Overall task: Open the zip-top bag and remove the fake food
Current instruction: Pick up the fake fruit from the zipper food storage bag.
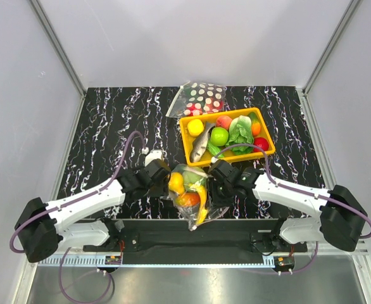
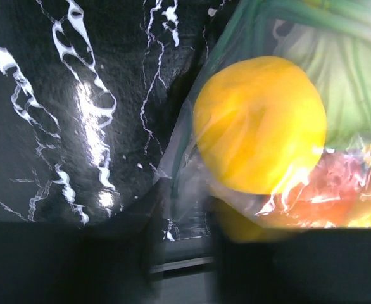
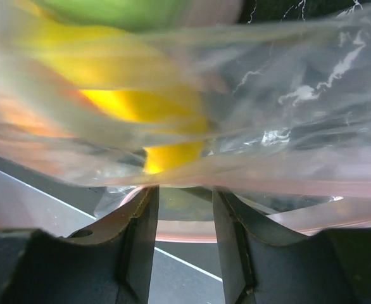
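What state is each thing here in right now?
Zip bag: full, zip unclear.
Toy food: inside the bag.
Left claw: jaws apart, at bag's edge.
Right claw: jaws apart, pink rim between them.
Yellow tray: filled with more toys.
Dotted bag: lying behind the tray.

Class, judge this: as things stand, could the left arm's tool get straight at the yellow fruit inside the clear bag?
Probably not. The left tool sits right beside the yellow fruit, but the plastic of the bag lies between them.
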`<move>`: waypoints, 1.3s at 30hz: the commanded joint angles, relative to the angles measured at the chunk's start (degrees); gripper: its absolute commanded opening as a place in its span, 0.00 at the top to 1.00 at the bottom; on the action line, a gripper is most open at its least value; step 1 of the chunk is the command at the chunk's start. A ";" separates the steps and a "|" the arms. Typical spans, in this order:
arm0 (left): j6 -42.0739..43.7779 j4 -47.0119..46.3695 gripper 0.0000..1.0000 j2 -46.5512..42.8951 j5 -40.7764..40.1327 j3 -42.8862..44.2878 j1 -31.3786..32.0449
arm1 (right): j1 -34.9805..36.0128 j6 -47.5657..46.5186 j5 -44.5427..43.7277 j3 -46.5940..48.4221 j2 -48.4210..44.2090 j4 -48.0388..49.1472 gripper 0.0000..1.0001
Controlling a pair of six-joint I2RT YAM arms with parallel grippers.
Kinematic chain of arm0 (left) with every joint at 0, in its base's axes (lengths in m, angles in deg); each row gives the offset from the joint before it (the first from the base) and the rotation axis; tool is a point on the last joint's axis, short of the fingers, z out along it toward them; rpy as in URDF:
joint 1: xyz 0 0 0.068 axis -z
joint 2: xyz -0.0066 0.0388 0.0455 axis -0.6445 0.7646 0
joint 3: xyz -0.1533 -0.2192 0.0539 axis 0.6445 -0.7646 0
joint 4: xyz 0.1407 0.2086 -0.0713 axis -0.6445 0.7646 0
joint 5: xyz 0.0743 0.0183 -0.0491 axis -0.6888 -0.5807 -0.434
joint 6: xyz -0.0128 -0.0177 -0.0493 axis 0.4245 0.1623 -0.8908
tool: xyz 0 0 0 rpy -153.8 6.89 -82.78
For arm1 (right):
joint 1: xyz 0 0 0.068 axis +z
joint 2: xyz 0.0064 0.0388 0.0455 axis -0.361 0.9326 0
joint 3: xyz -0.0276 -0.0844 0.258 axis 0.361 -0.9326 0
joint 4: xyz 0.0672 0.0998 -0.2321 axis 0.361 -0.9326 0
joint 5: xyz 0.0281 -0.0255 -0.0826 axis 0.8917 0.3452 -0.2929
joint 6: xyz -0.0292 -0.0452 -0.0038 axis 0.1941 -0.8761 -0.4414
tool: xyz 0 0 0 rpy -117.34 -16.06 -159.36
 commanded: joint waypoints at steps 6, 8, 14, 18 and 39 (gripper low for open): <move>6.16 -2.88 0.18 -8.69 -4.96 11.56 4.56 | 0.45 0.07 -1.40 1.26 -2.93 -0.10 0.52; 8.88 -6.48 0.17 -8.26 -0.15 12.09 6.05 | 0.45 0.42 -2.36 0.99 -3.72 -0.89 0.51; 11.70 -12.56 0.26 1.92 11.29 12.27 12.38 | 0.53 1.30 -3.51 0.38 -4.61 -1.86 0.49; 11.00 -12.99 0.31 8.60 12.44 12.98 14.67 | 0.45 1.91 -3.51 -0.76 -5.66 -1.95 0.49; 5.29 -8.60 0.67 22.94 12.18 18.42 20.03 | 0.45 2.88 -3.60 -3.05 -9.44 -2.56 0.47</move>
